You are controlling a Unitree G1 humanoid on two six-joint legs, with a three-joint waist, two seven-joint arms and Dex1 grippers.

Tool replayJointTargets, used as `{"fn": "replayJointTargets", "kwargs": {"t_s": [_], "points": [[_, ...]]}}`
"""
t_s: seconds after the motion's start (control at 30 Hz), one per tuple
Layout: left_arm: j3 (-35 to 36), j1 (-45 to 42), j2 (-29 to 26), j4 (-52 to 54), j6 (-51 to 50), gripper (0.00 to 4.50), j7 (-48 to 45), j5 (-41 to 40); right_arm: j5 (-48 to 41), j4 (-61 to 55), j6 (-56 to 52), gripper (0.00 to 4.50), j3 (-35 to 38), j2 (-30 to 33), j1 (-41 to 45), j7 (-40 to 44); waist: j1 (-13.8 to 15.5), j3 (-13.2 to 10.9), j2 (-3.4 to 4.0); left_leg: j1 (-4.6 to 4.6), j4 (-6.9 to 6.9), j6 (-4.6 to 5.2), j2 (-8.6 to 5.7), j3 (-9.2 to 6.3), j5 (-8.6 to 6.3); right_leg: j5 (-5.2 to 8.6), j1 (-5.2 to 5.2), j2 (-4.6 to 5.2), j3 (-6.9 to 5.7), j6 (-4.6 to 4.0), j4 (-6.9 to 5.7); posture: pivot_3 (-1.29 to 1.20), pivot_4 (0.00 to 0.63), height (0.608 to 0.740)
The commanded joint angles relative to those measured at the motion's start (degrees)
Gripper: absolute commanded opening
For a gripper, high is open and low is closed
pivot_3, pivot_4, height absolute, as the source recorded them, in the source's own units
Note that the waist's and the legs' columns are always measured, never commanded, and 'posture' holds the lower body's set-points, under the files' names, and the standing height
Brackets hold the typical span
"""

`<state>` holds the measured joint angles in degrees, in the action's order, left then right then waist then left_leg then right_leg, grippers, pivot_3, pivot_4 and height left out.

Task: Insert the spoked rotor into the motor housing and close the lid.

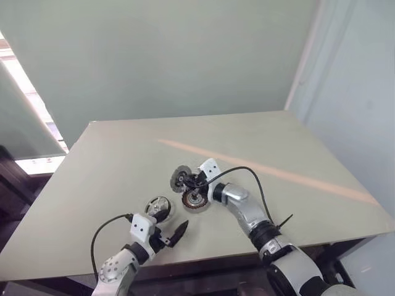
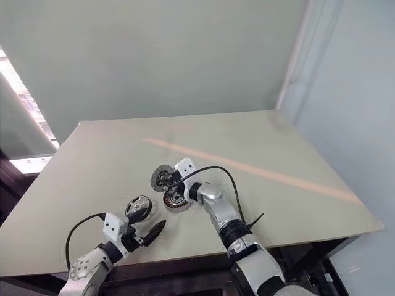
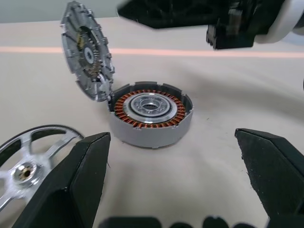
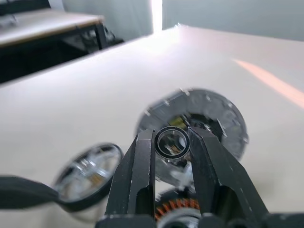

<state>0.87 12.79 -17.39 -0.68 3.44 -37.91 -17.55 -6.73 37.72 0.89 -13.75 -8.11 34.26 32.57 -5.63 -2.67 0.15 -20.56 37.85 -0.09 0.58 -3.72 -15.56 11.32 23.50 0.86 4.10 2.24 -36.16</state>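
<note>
The lid, a grey disc with a silvery hub, stands tilted on edge with its lower rim at the rim of the motor housing [image 3: 151,111]. The housing sits on the table with its copper windings facing up. My right gripper [image 4: 172,135] is shut on a small separate ring, just above the housing [image 1: 195,198]. The spoked rotor, shiny silver with a dark rim, lies on the table left of the housing. My left gripper [image 1: 168,237] stands open near the table's front edge, level with the housing, holding nothing.
The beige table [image 1: 296,148] has a pale orange stripe [image 1: 278,174] running across it. A black cable [image 1: 247,176] loops over my right wrist. A grey wall stands behind the table, and the table's front edge [image 1: 210,256] is close under both arms.
</note>
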Motion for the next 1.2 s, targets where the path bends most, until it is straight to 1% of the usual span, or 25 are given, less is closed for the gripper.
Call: {"fn": "replayJointTargets", "kwargs": {"t_s": [0.03,0.23,0.4,0.77,1.0,1.2], "points": [[-0.1,-1.3,-0.3,0.5,0.2,4.5,-0.7,-0.1,0.2,-9.1,-4.8,0.72,0.1,1.8,-2.7,-0.4,0.1,0.0,0.01,-0.02,0.0,0.0,0.0,-0.01,0.0,0.0,0.01,0.0,-0.01,0.0,0.01,0.0,0.0,0.74],[-0.4,-2.2,-0.4,0.0,-0.2,4.5,-1.6,-0.1,0.0,-18.6,-11.0,0.72,1.2,7.1,-8.1,-1.2,0.2,0.0,0.0,-0.03,0.08,0.0,-0.02,0.02,0.0,0.01,-0.02,0.03,0.0,-0.01,0.02,0.0,0.0,0.74],[-0.4,-3.2,-0.4,-0.4,-0.6,4.5,-2.0,-0.2,-0.2,-23.0,-13.3,0.72,3.0,10.1,-10.8,-2.7,0.1,0.0,0.01,-0.02,0.02,0.0,-0.01,0.01,0.0,0.01,0.03,0.0,-0.02,-0.02,0.01,0.0,0.0,0.74],[0.0,-4.3,-0.4,-0.6,-1.6,4.5,-2.9,-0.7,-0.3,-25.4,-15.0,0.72,6.2,16.6,-14.9,-3.9,0.1,0.0,-0.01,-0.04,0.03,0.0,-0.01,0.04,0.0,0.01,0.0,0.01,0.0,-0.02,0.07,0.0,0.0,0.74],[0.0,-4.1,-0.3,-0.2,-1.9,4.5,-3.1,-0.9,-1.0,-27.5,-16.0,0.72,7.0,19.3,-18.4,-2.7,0.1,0.0,-0.01,-0.04,0.03,0.0,-0.01,0.05,0.0,0.01,0.0,0.01,0.0,-0.02,0.08,0.0,0.0,0.74],[-0.2,-3.6,0.0,0.4,-2.2,4.5,-3.1,-1.0,-1.7,-29.3,-17.2,0.72,7.4,20.4,-20.4,-1.6,0.2,0.0,-0.01,-0.04,0.05,0.0,-0.01,0.07,0.0,0.02,-0.01,0.01,0.01,-0.02,0.08,0.0,0.0,0.74]]}}
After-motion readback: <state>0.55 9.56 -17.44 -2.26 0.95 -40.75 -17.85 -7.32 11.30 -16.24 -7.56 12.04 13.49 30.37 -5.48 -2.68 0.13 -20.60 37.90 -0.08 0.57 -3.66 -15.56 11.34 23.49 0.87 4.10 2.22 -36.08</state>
